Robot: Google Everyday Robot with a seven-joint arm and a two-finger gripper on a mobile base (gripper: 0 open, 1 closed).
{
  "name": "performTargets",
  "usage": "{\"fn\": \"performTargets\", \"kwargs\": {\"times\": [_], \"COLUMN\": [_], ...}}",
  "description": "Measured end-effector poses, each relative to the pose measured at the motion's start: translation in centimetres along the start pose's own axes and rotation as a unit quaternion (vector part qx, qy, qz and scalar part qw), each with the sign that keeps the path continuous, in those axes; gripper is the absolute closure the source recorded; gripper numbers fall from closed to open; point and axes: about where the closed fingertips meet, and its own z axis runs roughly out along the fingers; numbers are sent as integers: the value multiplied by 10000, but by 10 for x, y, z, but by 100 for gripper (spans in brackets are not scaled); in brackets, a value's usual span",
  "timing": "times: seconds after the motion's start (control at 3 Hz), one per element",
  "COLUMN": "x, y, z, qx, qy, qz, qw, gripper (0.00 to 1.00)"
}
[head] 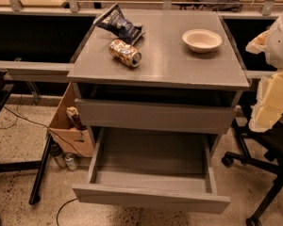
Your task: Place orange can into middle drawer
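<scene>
The orange can (125,52) lies on its side on the cabinet top (179,67), toward the left, with its silver end facing near-right. Just beyond it on the far side sits a dark blue snack bag (119,24); a white bowl (202,40) stands far right, well apart from the can. Below the shut upper drawer front (155,117), the middle drawer (151,199) is pulled out toward the near side. The gripper (272,100) hangs at the right edge beside the cabinet, well apart from the can; it is wide open. 2 small silvery cans (66,160) stand on the floor at left.
</scene>
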Motion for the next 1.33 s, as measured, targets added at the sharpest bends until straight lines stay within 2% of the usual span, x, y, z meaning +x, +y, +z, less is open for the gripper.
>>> {"fn": "performTargets", "kwargs": {"times": [0.33,0.67,1.0,1.33], "x": [0,1,-3,-19], "y": [0,0,-6,-22], "z": [0,-3,-11,-27], "qx": [0,114,238,415], "qy": [0,-54,-205,-357], "qz": [0,34,118,98], "qw": [10000,9999,9994,9984], "gripper": [0,0,0,0]}}
